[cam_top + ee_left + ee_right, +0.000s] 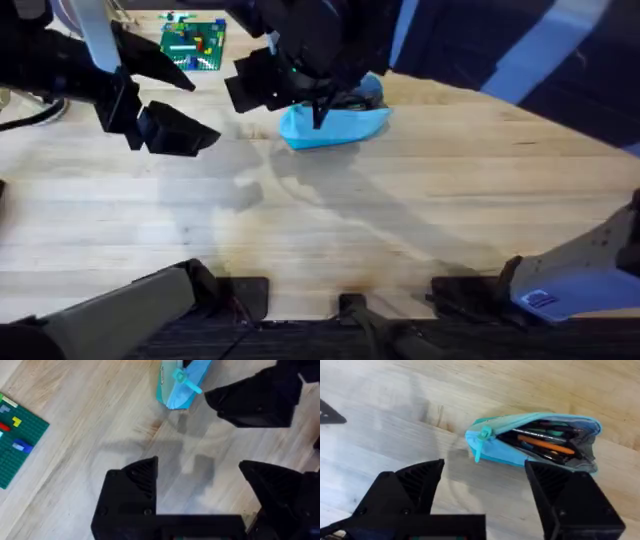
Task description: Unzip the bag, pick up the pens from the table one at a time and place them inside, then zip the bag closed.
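Observation:
The light blue bag [335,125] lies on the table [420,220] at the far centre. In the right wrist view the bag [535,445] is unzipped at one end, its zip pull [482,435] near the closed tip. Several pens [545,442], dark ones and an orange one, lie inside it. My right gripper [485,467] hovers open just over the bag, holding nothing; from overhead the right gripper [295,95] hangs above the bag's left end. My left gripper [197,465] is open and empty over bare wood, left of the bag [182,385]; overhead shows this left gripper [200,108].
A green brick baseplate [193,42] with small bricks sits at the far left, and the same baseplate [15,445] shows in the left wrist view. A cable [30,115] runs along the left edge. The near half of the table is bare wood.

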Robot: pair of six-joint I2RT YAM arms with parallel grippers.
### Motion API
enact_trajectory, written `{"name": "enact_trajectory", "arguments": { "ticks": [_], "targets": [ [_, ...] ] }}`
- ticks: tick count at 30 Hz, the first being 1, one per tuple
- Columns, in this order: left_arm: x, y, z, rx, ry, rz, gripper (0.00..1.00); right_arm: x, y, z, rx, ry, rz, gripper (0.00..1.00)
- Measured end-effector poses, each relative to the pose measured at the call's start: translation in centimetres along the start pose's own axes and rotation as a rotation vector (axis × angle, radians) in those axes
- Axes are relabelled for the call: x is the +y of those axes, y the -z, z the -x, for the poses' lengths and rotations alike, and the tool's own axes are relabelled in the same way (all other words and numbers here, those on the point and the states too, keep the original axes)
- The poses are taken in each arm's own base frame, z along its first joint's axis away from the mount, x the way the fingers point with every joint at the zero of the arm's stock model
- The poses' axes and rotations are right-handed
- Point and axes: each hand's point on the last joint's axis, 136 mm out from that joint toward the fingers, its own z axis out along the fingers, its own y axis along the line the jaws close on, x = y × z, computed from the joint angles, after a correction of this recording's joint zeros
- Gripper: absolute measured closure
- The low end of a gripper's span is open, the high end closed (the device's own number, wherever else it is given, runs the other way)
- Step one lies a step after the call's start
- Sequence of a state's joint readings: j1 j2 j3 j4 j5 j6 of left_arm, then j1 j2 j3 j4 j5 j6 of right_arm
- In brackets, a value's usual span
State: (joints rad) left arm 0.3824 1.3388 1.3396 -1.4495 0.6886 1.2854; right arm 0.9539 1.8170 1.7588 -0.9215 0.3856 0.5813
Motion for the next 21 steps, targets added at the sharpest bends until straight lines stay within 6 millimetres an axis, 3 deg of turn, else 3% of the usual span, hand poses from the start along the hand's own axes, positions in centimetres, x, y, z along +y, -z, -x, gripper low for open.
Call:
{"name": "enact_trajectory", "arguments": {
  "ticks": [5, 15, 21],
  "targets": [
    [0.7, 0.7, -0.8, -0.002, 0.000, 0.030, 0.007, 0.4, -1.9, -0.4, 0.015, 0.001, -0.021, 0.020],
    [0.8, 1.9, -1.8, -0.028, -0.012, 0.043, 0.007, 0.8, -2.5, -0.1, 0.003, -0.012, -0.018, 0.029],
    [0.9, 2.0, -1.9, -0.031, -0.021, 0.048, 0.007, 1.1, -4.1, -0.7, 0.024, -0.002, -0.033, 0.029]
  ]
}}
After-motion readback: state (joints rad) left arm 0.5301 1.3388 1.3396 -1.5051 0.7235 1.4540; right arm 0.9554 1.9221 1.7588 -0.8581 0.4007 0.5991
